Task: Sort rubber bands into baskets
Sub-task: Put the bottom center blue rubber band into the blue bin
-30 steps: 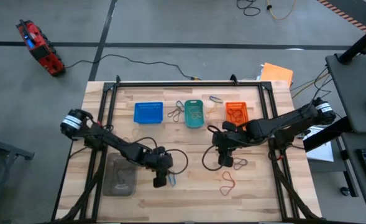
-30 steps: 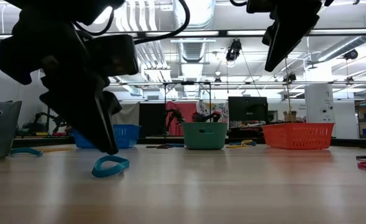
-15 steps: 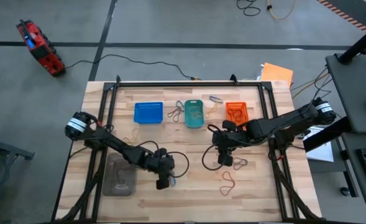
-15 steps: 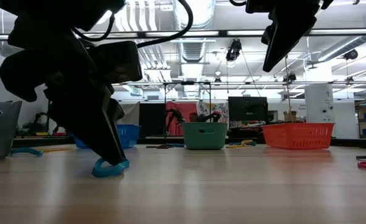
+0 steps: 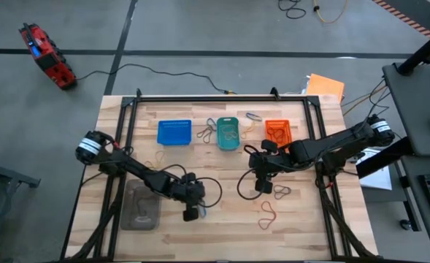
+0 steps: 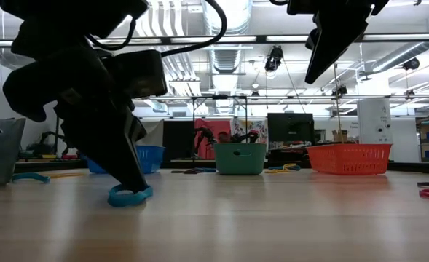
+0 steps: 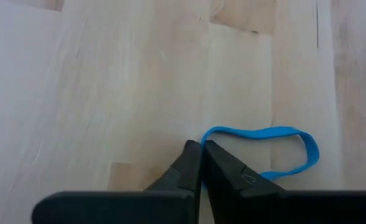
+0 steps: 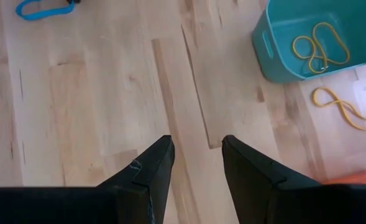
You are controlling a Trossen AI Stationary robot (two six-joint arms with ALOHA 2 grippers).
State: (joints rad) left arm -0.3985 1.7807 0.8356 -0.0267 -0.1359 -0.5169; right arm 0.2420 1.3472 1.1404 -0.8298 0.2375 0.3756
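A blue rubber band (image 7: 276, 149) lies on the wooden table near its front, left of the middle. My left gripper (image 7: 201, 146) is shut at the band's end, tips down at the table (image 6: 143, 191). My right gripper (image 8: 195, 149) hangs open high above the table's middle (image 5: 262, 186), with nothing between its fingers. The blue basket (image 5: 174, 132), the teal basket (image 5: 228, 134) with yellow bands in it, and the orange basket (image 5: 277, 132) stand in a row at the far side. My left gripper pinches the blue band's end (image 7: 205, 134) between its two fingertips. The fingers slant down from the table's left. The rest of the loop lies flat and slack on the table beside the fingers.
A clear grey container (image 5: 141, 208) stands near the front left. A red band (image 5: 267, 215) lies at the front right, a dark one (image 5: 280, 190) under my right arm. More loose bands lie between the baskets (image 5: 207, 131), (image 5: 252, 117). A black cable loops behind my left gripper.
My left gripper has sunk a little onto the blue band's end and its fingers have come together there. The band has stayed flat on the table. My right gripper has kept still.
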